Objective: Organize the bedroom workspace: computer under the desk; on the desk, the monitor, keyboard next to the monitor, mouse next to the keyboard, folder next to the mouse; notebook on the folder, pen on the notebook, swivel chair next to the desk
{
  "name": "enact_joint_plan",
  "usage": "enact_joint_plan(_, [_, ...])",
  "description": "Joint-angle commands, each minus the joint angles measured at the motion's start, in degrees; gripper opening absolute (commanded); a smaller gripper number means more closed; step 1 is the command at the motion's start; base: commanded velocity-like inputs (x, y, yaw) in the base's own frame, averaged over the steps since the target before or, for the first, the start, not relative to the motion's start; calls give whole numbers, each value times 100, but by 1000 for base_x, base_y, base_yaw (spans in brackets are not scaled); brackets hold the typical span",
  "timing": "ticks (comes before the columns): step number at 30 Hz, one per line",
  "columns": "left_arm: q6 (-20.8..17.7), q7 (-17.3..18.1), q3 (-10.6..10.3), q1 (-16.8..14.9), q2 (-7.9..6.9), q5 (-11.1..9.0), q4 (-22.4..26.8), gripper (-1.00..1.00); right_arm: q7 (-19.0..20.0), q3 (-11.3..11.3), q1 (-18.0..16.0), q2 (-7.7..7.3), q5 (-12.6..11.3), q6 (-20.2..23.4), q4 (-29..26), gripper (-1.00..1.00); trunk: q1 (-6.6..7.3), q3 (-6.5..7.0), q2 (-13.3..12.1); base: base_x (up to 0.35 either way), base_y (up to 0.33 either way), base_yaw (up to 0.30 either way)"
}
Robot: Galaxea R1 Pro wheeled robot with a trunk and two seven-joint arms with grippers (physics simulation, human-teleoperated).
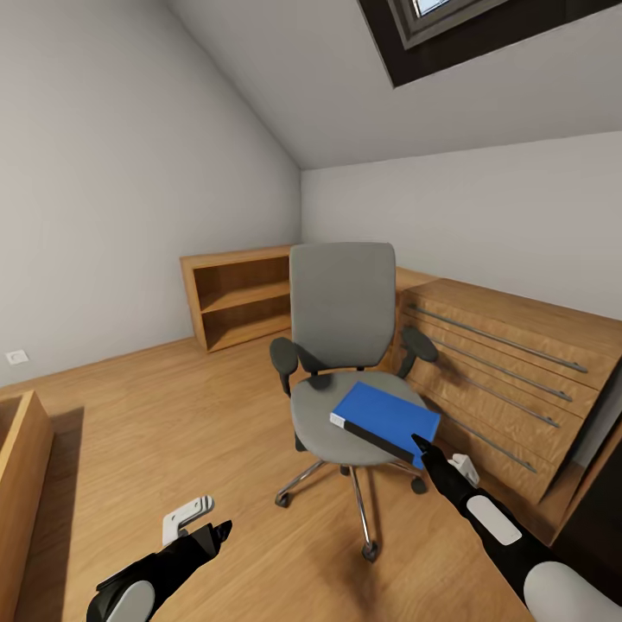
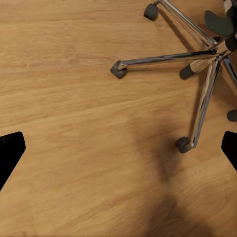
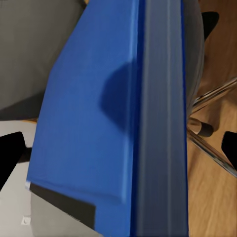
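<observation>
The swivel chair, with grey seat and back, black armrests and a chrome star base, stands mid-room on the plank floor. The bright blue folder lies on the right part of its seat, dark edge toward me. My right gripper hovers at the folder's near right corner. In the right wrist view the folder lies close under the open right gripper, its fingertips wide apart. My left gripper hangs low over bare floor left of the chair, and the left wrist view shows this gripper open and holding nothing.
A wooden drawer chest with long metal handles stands just right of the chair. An open wooden shelf unit lines the back wall, and another wooden piece sits at the left edge. A skylight is overhead.
</observation>
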State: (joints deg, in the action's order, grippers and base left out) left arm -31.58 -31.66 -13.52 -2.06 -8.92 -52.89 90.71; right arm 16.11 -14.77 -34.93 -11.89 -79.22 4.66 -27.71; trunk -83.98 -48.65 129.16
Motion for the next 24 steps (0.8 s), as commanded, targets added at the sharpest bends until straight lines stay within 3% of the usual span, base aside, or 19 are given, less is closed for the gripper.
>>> enact_joint_plan(1, [2,-59,-11,-5,-5,-56,5,100,15,-32,-5,-6,-59,6,2,100,0,-6,3,48,0,0])
enact_joint_plan(7, [1,-59,-11,-5,-5,-56,-14,100,15,-34,-5,-6,-51,5,-3,100,0,-6,3,18,0,0])
enact_joint_plan(8, [-1,-59,-11,-5,-5,-57,-17,100,15,-34,-5,-6,-51,6,-4,-100,0,-6,3,4,0,0])
enact_joint_plan(24, [-12,-59,-11,-5,-5,-61,-27,100,13,-34,-5,-6,-50,9,-6,-100,0,-6,3,0,0,0])
